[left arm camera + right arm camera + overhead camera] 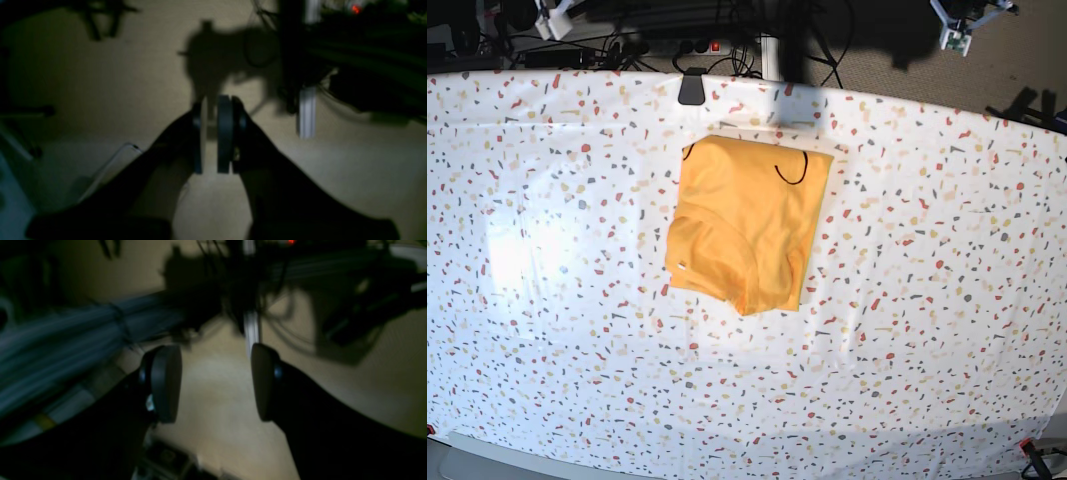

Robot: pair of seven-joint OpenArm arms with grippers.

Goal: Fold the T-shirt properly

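left wrist view: dim and blurred. left gripper (213, 140) has its pads nearly together, only a thin slit between them, nothing caught in it; below is bare beige floor (110, 86) and an aluminium post (307, 113), no fabric anywhere. right wrist view: right gripper (216, 383) stands wide apart and empty, over floor and a bundle of cables (60, 336); heavy blur, so how near the cables lie i can't say, possibly close. base view: neither arm shows over the table. the t-shirt (747, 225) lies as a compact folded rectangle at upper middle of the speckled cloth (927, 330), near the back edge. its lower edge bulges unevenly and one layer sits skewed. risks, as i judge them: the fold reads as near done, so a further pinch could drag layers apart or lift the speckled cloth with them; arms moving off-table could snag cables when swinging in.
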